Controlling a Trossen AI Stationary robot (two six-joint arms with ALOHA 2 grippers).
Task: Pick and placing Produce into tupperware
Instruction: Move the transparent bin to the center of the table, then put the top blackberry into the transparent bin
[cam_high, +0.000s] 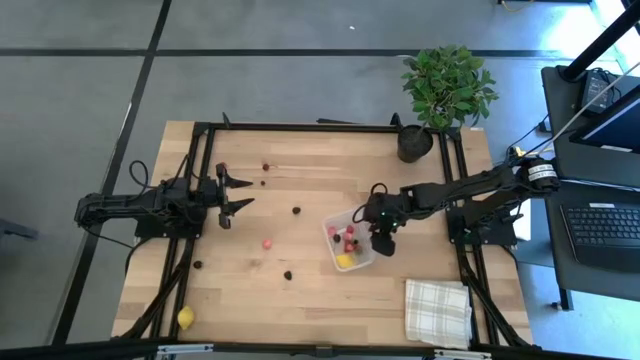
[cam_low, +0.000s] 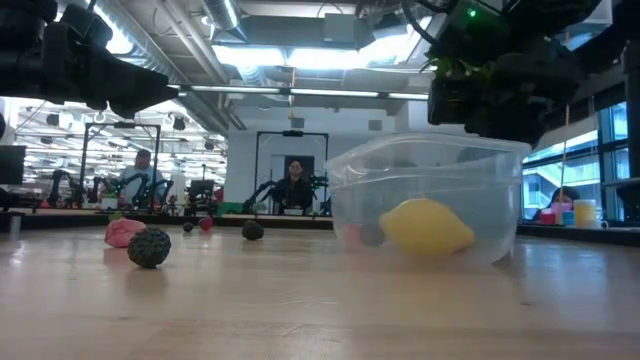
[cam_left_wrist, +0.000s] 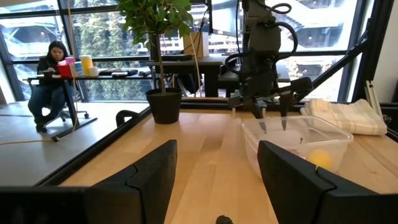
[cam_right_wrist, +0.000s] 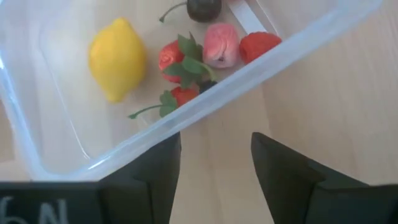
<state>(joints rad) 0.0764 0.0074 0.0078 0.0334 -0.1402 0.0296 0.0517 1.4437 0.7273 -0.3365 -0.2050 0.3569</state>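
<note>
**Right gripper over the tub's rim, loose fruit scattered mid-table**

The right gripper (cam_high: 382, 243) hangs above the near-right wall of the tupperware (cam_high: 364, 256), its two fingers (cam_right_wrist: 152, 180) spread apart and holding nothing; in the right wrist view the clear rim runs just ahead of the fingertips, with bare wood between them. Inside the tub lie a yellow lemon (cam_right_wrist: 117, 58), two strawberries with green leaves (cam_right_wrist: 176, 59), a pink piece (cam_right_wrist: 222, 46), a red piece (cam_right_wrist: 260, 43) and a dark cherry-like piece (cam_right_wrist: 204, 7). The tub's floor beside the lemon, toward the wall nearest the gripper, is bare.

Out from the tub, the table (cam_high: 300, 300) opens toward the left: a dark piece (cam_high: 296, 210), a pink piece (cam_high: 267, 243) and a dark berry (cam_high: 288, 274) lie well apart from one another, each with free wood around it. A second lemon (cam_high: 186, 318) sits close to the table's front-left corner. A small dark speck (cam_high: 198, 264) near the left frame rail may be another piece, though it is too small to be sure.

The left gripper (cam_high: 241, 192) waits at the left side with fingers spread and empty. A checked cloth (cam_high: 438, 311) lies at the front-right edge, and a potted plant (cam_high: 415, 142) stands at the back-right corner.
</note>
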